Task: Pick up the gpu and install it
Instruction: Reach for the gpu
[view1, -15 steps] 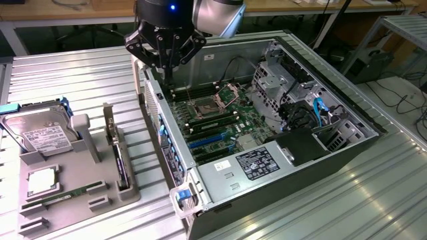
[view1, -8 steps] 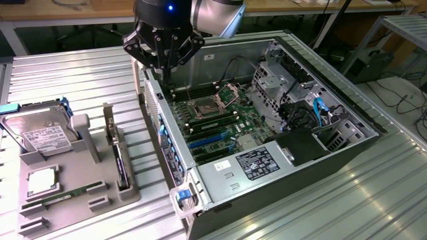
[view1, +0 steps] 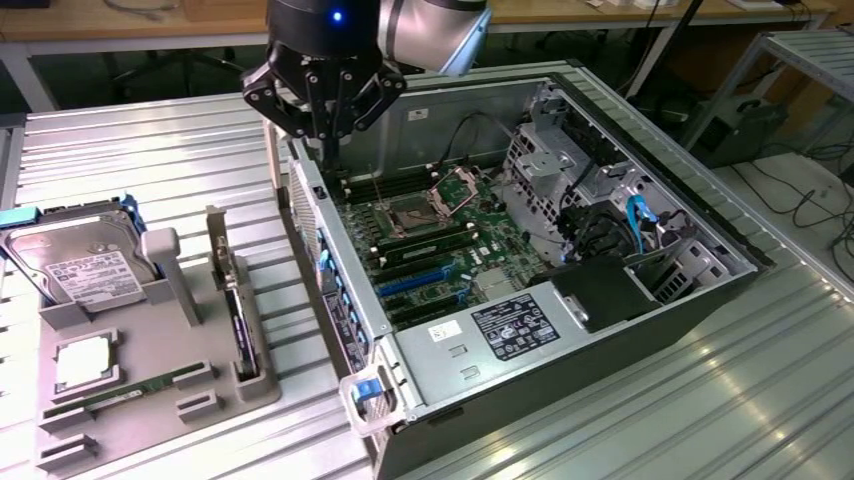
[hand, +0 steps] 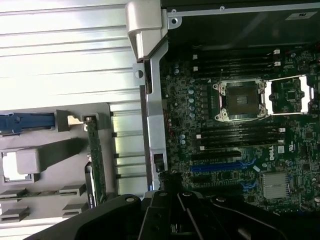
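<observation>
Metal bench (view1: 160, 160): gpu (view1: 242, 322), white-labelled hard drive (view1: 83, 262)

Exterior view: even, diffuse light from above, cool in tone, with short, soft shadows. The ribbed metal worktop (view1: 160, 160) carries a pale sheen. The interior of the computer case (view1: 601, 370) reads darker. A blue indicator (view1: 336, 16) glows on the robot arm. Wrist view: worktop slats overexposed to near white with glare; motherboard (hand: 230, 150) dim by contrast.
</observation>
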